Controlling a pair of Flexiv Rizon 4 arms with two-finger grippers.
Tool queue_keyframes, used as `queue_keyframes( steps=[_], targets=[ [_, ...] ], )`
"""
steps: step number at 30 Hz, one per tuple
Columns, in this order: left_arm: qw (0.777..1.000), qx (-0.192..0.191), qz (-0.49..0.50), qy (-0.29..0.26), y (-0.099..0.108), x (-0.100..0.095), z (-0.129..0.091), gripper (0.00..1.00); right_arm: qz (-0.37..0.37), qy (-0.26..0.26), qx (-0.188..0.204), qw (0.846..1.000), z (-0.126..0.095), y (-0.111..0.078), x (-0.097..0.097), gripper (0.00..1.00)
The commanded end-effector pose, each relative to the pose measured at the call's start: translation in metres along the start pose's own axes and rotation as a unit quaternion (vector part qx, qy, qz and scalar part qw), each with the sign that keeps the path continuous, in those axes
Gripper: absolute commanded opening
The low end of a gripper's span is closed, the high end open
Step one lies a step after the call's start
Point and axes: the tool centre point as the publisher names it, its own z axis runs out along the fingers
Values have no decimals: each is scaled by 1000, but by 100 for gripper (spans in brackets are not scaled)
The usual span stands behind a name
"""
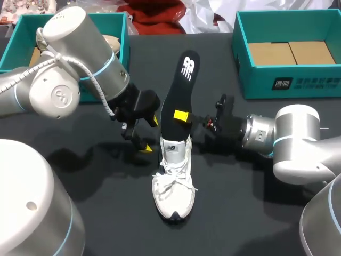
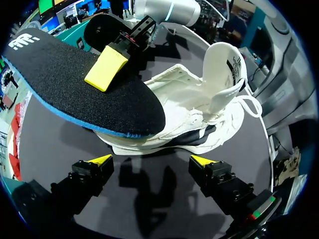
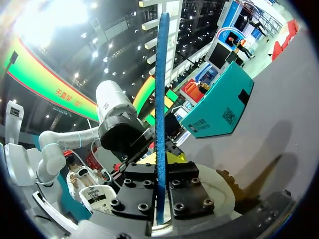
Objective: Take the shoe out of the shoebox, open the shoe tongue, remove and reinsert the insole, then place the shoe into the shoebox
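A white shoe (image 1: pixel 173 178) lies on the dark table, toe toward me; the left wrist view shows its tongue pulled up and the shoe (image 2: pixel 209 112) just ahead of the fingers. A black insole (image 1: pixel 179 90) with a blue edge slants up from the shoe's opening. My right gripper (image 1: pixel 181 116) is shut on its middle. The right wrist view shows the insole (image 3: pixel 160 89) edge-on between that gripper's (image 3: pixel 160 172) fingers. My left gripper (image 1: pixel 143 136) stands open left of the shoe, low over the table. In its own view the left gripper (image 2: pixel 152 160) holds nothing, and the insole (image 2: pixel 75 84) hangs above.
A teal shoebox (image 1: pixel 290 80) stands open at the back right, with brown cardboard inside. A second teal box (image 1: pixel 16 40) sits at the back left behind my left arm. White paper and red cloth lie along the far edge.
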Motion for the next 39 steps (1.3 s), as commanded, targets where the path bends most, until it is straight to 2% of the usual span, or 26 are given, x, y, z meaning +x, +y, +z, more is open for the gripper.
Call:
queue_keyframes(
  steps=[1, 14, 28, 39],
  targets=[
    [1000, 0, 0, 0, 0, 0, 1, 100, 0, -3, 1, 1000, -5, -6, 3, 0],
    [1000, 0, 0, 0, 0, 0, 1, 100, 15, -14, 24, 1000, -8, -20, 3, 0],
    [1000, 0, 0, 0, 0, 0, 1, 100, 39, -32, 28, 998, -10, -52, 5, 0],
    [1000, 0, 0, 0, 0, 0, 1, 100, 53, -51, 37, 997, -11, -67, 8, 0]
  ],
)
